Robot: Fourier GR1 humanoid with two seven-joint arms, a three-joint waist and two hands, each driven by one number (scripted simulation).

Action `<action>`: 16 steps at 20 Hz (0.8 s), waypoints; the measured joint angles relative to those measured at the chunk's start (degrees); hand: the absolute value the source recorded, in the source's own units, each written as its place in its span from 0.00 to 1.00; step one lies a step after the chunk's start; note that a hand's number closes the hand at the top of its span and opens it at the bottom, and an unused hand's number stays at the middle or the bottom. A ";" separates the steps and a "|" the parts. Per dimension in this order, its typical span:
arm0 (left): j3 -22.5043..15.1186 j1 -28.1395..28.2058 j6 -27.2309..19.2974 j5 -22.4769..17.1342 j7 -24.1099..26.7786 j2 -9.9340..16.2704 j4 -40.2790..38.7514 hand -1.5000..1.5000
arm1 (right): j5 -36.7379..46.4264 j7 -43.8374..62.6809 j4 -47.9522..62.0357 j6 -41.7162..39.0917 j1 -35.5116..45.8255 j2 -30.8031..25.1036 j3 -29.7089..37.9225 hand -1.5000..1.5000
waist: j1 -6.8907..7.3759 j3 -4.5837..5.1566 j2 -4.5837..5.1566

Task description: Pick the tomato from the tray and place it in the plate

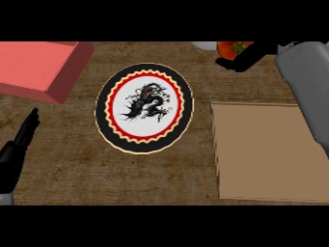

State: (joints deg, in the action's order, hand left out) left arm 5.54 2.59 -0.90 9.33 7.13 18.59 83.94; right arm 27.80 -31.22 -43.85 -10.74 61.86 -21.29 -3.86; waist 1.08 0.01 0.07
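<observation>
A red tomato (232, 48) shows at the top of the view, right of centre, partly hidden by my right hand (247, 57), whose black fingers curl round it. The grey right forearm runs down the right side over the tan tray (267, 154), which lies flat at the lower right. The plate (144, 108) sits in the middle of the counter: black rim, red and yellow zigzag ring, white centre with a black dragon figure. My left hand (14, 154) rests open at the lower left, fingers straight and pointing up, well apart from the plate.
A pink-red box (32, 67) stands at the upper left corner. A pale object (204, 46) peeks in at the top edge beside the tomato. Wooden counter (81, 169) shows between the plate and the left hand.
</observation>
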 measured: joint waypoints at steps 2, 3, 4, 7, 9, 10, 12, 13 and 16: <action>0.00 1.17 0.19 0.07 -0.07 -0.14 1.16 0.50 | -0.16 2.36 -1.75 -0.84 0.51 2.39 -0.52 1.00 | -0.21 0.01 -0.11; 0.40 1.44 0.49 -0.13 0.58 -0.03 0.62 0.50 | -0.28 3.37 -2.27 -1.30 0.79 3.41 -0.61 1.00 | -0.29 0.01 -0.11; 0.55 1.48 0.43 -0.06 0.62 -0.11 0.59 0.50 | -0.25 5.14 -2.85 -1.43 1.25 4.80 -0.84 1.00 | -0.37 0.01 -0.12; 0.57 1.43 0.54 0.19 0.16 -0.30 1.08 0.50 | -0.05 10.83 -4.75 -2.30 2.69 8.89 -1.87 1.00 | -0.54 0.01 -0.17; 0.54 1.58 0.51 0.40 0.31 -0.65 1.18 0.50 | 0.31 13.96 -5.23 -2.99 3.77 11.02 -2.45 1.00 | -0.52 0.02 -0.17; 0.44 1.39 0.37 0.58 0.35 -0.90 1.06 0.50 | 0.84 15.02 -4.36 -2.86 4.45 12.39 -2.99 1.00 | -0.40 0.02 -0.12; 0.25 0.98 0.36 1.05 0.44 -1.03 0.62 0.50 | 2.16 16.50 -2.46 -2.23 5.39 14.95 -4.12 1.00 | -0.24 0.03 -0.02; 0.05 1.62 0.45 1.20 0.43 -1.11 1.37 0.50 | 2.77 17.34 -1.72 -2.05 5.65 16.20 -4.71 1.00 | -0.13 0.03 -0.02; 0.23 1.43 0.38 1.40 0.67 -1.40 1.06 0.50 | 3.85 18.50 0.89 -1.21 5.94 18.44 -7.00 1.00 | 0.11 0.03 0.07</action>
State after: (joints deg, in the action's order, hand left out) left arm 5.77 4.03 -0.52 10.73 7.79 17.19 85.00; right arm 31.65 -12.72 -42.97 -11.94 67.80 -2.84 -10.86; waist 1.19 0.03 0.15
